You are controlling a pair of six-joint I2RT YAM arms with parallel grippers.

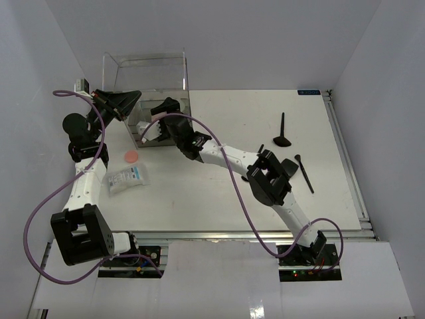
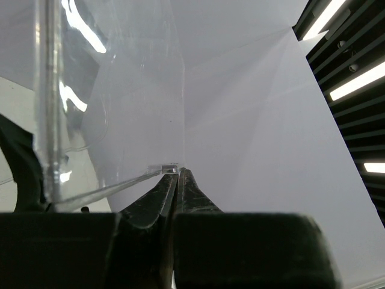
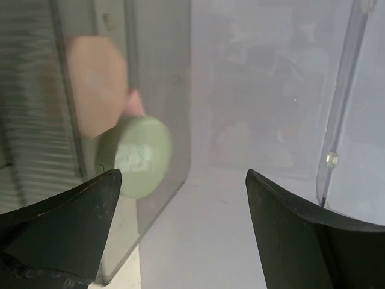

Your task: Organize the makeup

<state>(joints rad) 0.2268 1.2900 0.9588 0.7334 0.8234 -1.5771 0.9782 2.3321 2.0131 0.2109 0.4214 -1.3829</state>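
The clear plastic box (image 1: 151, 70) stands at the back left. My left gripper (image 1: 133, 100) is shut, its tips (image 2: 176, 171) pinched at the box's corner edge (image 2: 108, 188). My right gripper (image 1: 164, 109) reaches inside the box, open and empty (image 3: 182, 174). A grey-green disc (image 3: 135, 156) and a pink disc (image 3: 96, 84) lean behind a smoky inner wall just beyond its left finger's tip. Another pink disc (image 1: 132, 157) lies on the table in front of the box. Two slim black brushes (image 1: 283, 129) (image 1: 304, 171) lie at the right.
A white sachet (image 1: 127, 178) lies on the table near my left arm. A small black piece (image 1: 261, 149) lies by my right arm's elbow. The white mat's (image 1: 332, 199) right edge runs along a metal rail. White walls enclose the table.
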